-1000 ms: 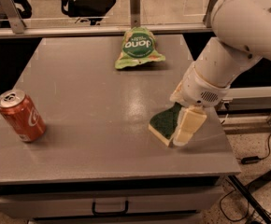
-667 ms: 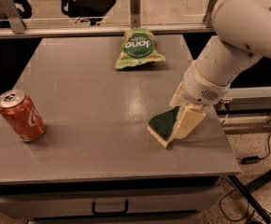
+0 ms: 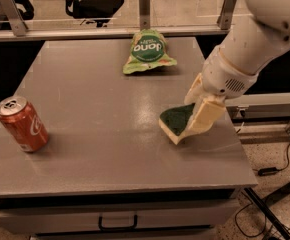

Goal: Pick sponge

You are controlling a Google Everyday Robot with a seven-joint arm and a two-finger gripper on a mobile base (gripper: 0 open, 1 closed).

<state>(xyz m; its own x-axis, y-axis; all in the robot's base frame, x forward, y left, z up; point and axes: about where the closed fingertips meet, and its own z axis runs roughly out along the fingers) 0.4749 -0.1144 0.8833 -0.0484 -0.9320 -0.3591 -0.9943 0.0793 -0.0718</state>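
Gripper: I see it (image 3: 196,120) over the right side of the table (image 3: 95,134), close to the right edge, at the end of the white arm (image 3: 245,49).
Grip: closed onto the right end of the sponge (image 3: 177,119), one pale finger in front, one behind.
Sponge: held tilted over the table's right-front part, dark green face up and yellow foam below. I cannot tell whether its low left corner touches the top.
Red can (image 3: 24,124): upright near the table's left edge, toward the front.
Green snack bag (image 3: 147,51): flat at the table's back middle.
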